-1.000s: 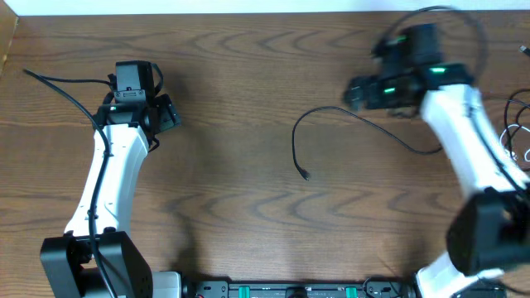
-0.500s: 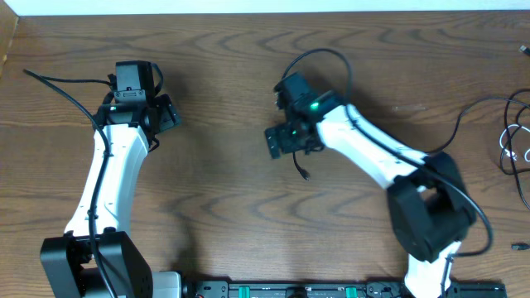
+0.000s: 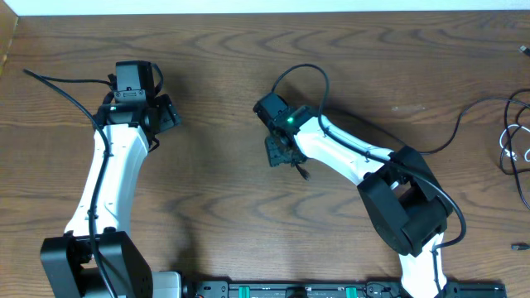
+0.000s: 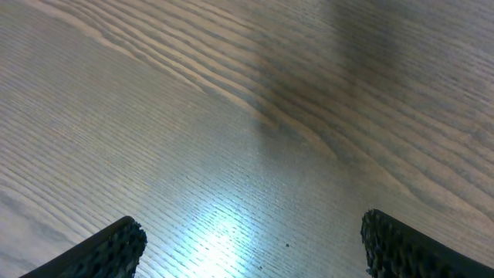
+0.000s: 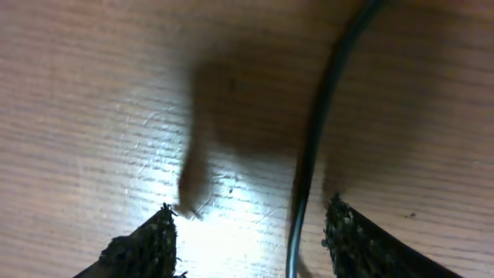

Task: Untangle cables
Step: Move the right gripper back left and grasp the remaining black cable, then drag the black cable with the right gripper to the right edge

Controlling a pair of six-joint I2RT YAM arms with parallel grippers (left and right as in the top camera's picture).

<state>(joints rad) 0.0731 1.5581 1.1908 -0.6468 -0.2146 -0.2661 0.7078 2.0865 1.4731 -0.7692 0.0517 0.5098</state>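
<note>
A thin black cable (image 3: pixel 458 127) runs from the right side towards the table's middle, and its small plug end (image 3: pixel 304 173) lies just beside my right gripper (image 3: pixel 280 154). In the right wrist view that cable (image 5: pixel 312 147) passes between the fingers of the right gripper (image 5: pixel 251 235), close to the right fingertip (image 5: pixel 349 235). The jaws stand apart with a gap on the left side, so they are open. More cables, black and white (image 3: pixel 512 141), lie bunched at the right edge. My left gripper (image 3: pixel 168 112) is far from the cables; in its wrist view the left gripper (image 4: pixel 251 251) is open over bare wood.
The brown wooden table (image 3: pixel 215 199) fills the view. A thick black arm cable (image 3: pixel 62 89) trails to the left of the left arm. A black rail (image 3: pixel 290 290) runs along the front edge.
My right arm swept from the far right to the table's middle and came down over the black cable's free end, its jaws narrowing. The left arm has not moved.
</note>
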